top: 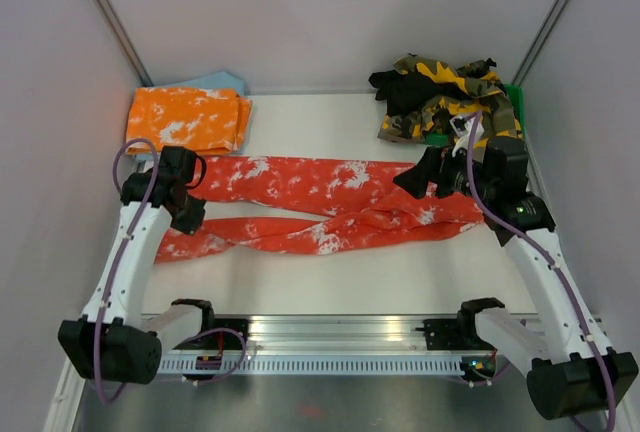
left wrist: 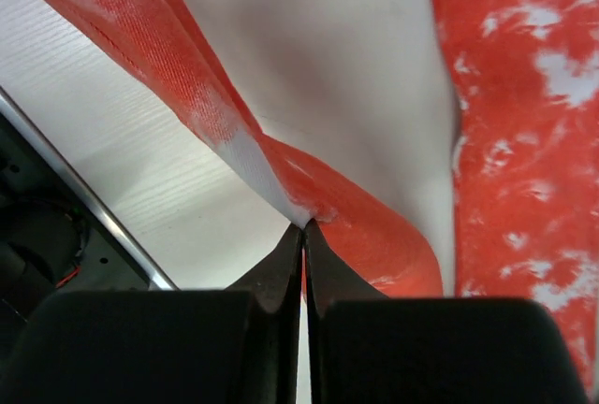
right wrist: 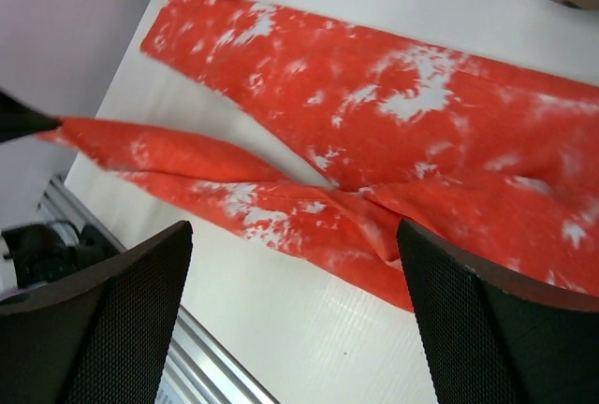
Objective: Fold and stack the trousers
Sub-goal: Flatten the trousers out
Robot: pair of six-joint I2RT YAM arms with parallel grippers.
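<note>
The red trousers with white splotches (top: 330, 192) lie spread across the table, legs pointing left and crossing near the middle. My left gripper (top: 188, 217) is shut on the end of the near leg; in the left wrist view the fingertips (left wrist: 305, 228) pinch a fold of the red trousers (left wrist: 374, 236), lifted off the table. My right gripper (top: 415, 180) hovers open over the waist end at the right. In the right wrist view, its wide-apart gripper (right wrist: 292, 236) frames the red trousers (right wrist: 393, 133) with nothing between the fingers.
A folded orange-and-white pair (top: 185, 117) rests at the back left on a light blue cloth (top: 218, 82). A heap of camouflage and black trousers (top: 440, 97) sits at the back right by a green object (top: 515, 102). A metal rail (top: 330, 332) runs along the near edge.
</note>
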